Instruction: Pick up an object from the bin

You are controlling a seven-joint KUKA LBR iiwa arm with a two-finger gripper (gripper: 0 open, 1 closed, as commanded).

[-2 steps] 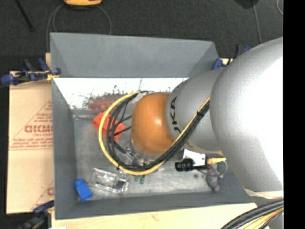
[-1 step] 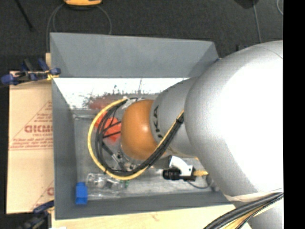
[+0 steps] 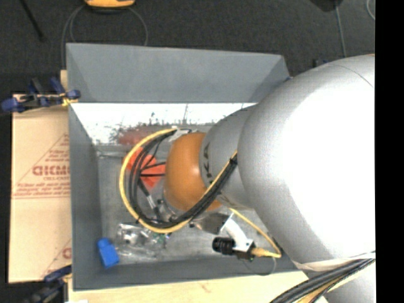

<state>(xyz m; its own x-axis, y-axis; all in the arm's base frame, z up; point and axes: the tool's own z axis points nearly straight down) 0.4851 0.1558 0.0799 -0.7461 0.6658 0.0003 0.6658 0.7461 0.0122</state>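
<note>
Arm's down in the grey bin (image 3: 82, 188), orange wrist cover (image 3: 186, 172) sitting over the hand (image 3: 153, 212): wide or narrow, can't tell. Nearest thing, at the hand's 7 o'clock, is a clear plastic piece (image 3: 136, 238). A blue block (image 3: 107, 252) lies just beside that, at its 8 o'clock. An orange-red thing (image 3: 148, 167) lies at the hand's 9, behind the cables.

We see a matt grey metal bin (image 3: 85, 188), its floor scuffed and speckled, beneath the arm's smooth, satin silver shell (image 3: 303, 169) and glossy orange cover (image 3: 186, 172); a blue piece (image 3: 107, 252) looks like smooth plastic, beside a clear, shiny, crinkled wrapper (image 3: 136, 240)
</note>
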